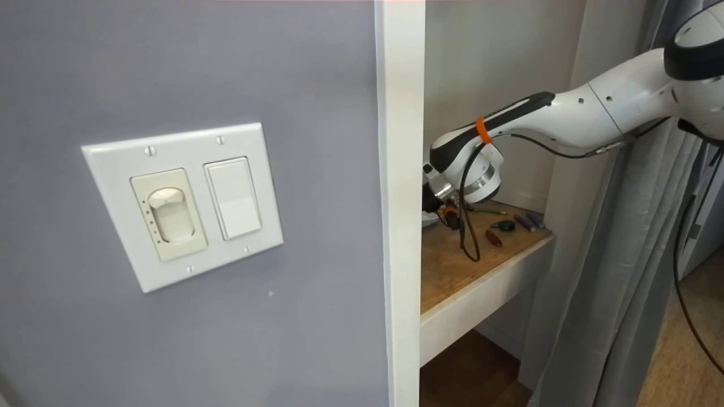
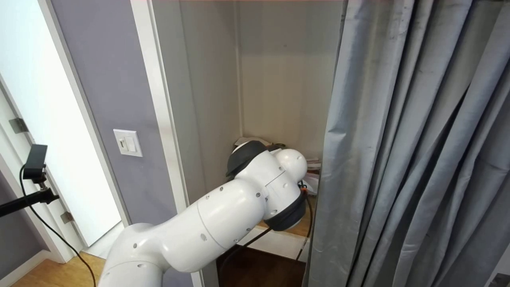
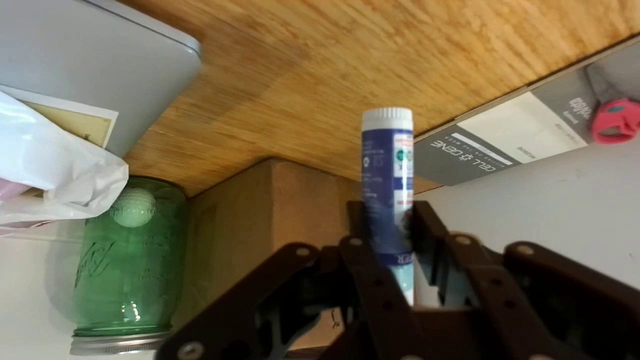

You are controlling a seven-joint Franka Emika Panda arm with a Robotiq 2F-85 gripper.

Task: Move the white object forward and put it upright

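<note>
No small plain white object can be made out for certain. In the wrist view, my gripper [image 3: 392, 212] is closed around a slim tube [image 3: 385, 180] with a ribbed white cap, a blue label and a pale lower end. A finger presses on each side of the tube. Its cap points away from the palm, over the wooden shelf; I cannot tell whether it touches the shelf. In an exterior view the gripper [image 1: 432, 195] is partly hidden by the white door frame, and the tube is hidden. In an exterior view the arm [image 2: 247, 191] hides the gripper.
The wrist picture stands upside down. Around the wooden shelf [image 3: 310, 75] are a green glass jar [image 3: 130, 270], a cardboard box [image 3: 240, 215], a grey case [image 3: 100, 55], a plastic bag [image 3: 65, 165], grey cartons [image 3: 500, 135] and pink scissors [image 3: 617, 120]. Grey curtains [image 2: 398, 139] flank the alcove.
</note>
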